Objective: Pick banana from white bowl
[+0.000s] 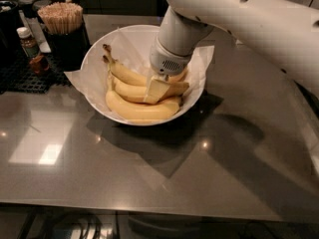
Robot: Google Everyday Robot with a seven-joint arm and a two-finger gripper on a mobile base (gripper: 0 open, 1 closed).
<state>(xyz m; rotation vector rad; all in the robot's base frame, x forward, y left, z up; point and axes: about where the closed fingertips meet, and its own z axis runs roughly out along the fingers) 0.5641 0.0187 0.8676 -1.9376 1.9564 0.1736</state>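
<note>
Grasp step: gripper (155,91) was down in the white bowl (195,105), on the bananas (137,111).
The bananas lay on the bowl's paper liner (129,44); I counted three, with possibly a fourth hidden behind the gripper. One gripper sat low against the middle one; couldn't tell whether it was spread or pinching. Judged next: secure a single fruit, then lift straight up clear of the rim without dragging neighbours or paper. Also on the surface (149,183): one cup of sticks (67,44), one small bottle (29,46).
</note>
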